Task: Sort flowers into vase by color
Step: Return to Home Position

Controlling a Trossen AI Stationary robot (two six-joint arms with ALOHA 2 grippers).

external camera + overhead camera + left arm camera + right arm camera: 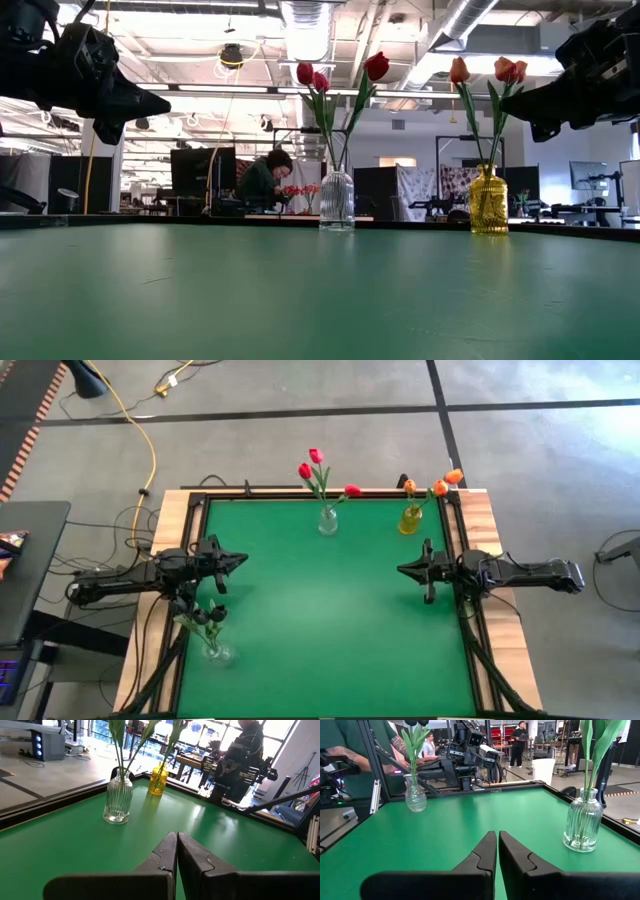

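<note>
1. Left gripper (240,559) hovers over the left side of the table (330,630), fingers (167,849) pressed together, holding nothing. Right gripper (402,570) hovers over the right side, also pressed shut and empty.
2. Main risk: the near clear vase (216,651) stands at the near-left corner, just beside the left arm. The dark flowers (205,617) lean up towards that arm. A sideways swing on the way home could snag the stems and tip the vase off the edge.
3. Lesser risk: one head of the red flowers (352,490) droops far out to the right of the far clear vase (328,520). A knock to the table could spill it out.
4. The right arm looks safe, since the yellow vase (410,520) is well apart from it at far right.
5. Counts:
   - Vases: three, two clear and one yellow.
   - Red flowers: three, in the far centre vase.
   - Orange flowers (440,488): three, in the yellow vase.
   - Dark flowers: at least two heads, exact count unclear.
   - No loose flowers on the table, so sorting looks finished.
</note>
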